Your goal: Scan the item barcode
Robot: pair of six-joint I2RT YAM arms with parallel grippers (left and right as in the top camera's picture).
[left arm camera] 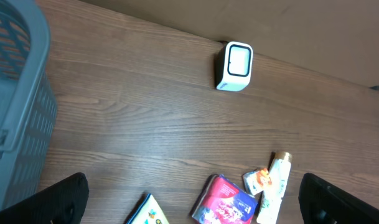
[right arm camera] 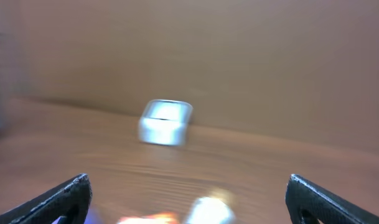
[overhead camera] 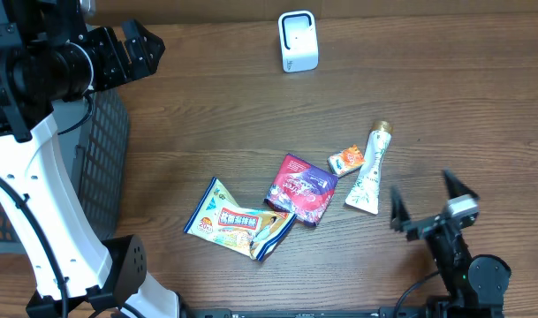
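Two arms, both grippers wide open and empty. White plastic tube with gold cap [overhead camera: 370, 170] lies on the table [overhead camera: 207, 115] with its cap pointing away; right gripper [overhead camera: 421, 198] near its base, left gripper [overhead camera: 140, 51] well apart.

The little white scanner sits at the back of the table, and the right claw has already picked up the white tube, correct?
Not quite. The white scanner does sit at the back, but the right gripper is open and empty; the white tube lies on the table, as the overhead view shows.
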